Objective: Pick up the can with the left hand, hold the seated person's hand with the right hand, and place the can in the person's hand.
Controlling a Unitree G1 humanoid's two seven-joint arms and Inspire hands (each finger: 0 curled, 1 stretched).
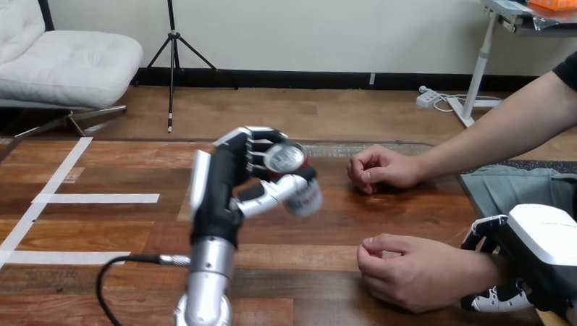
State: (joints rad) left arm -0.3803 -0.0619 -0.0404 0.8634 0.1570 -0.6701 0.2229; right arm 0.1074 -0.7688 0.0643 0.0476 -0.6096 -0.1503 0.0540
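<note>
Head view, single moment

- Left robot hand point(223, 190): raised off the table point(109, 229) about mid-view, at the end of its silver forearm, which comes up from the bottom edge. Its fingers are curled over the far side of the can point(289, 163) and its thumb is laid across the near side, so the can is clamped between them.
- Can: held in the air and clear of the table top. It is tilted, with the lid end turned up and towards the camera and the lower end pointing down to the right. It touches neither of the person's hands.
- Person's farther hand point(376, 170): rests on the table to the right of the can, loosely closed. It is near the can with a gap between them, and holds nothing.
- Person's nearer hand point(405, 272): rests on the table below and to the right of the can, also loosely closed, knuckles up.
- Right robot hand point(540, 244): enters at the lower right, white shell uppermost, set against the wrist of the person's nearer hand. It appears to sit around that wrist, but the shell hides the contact, so I cannot tell whether it is gripping or only beside it.
- Table: dark wood with strips of white tape point(100, 198) on its left part, well apart from both robot hands
</note>
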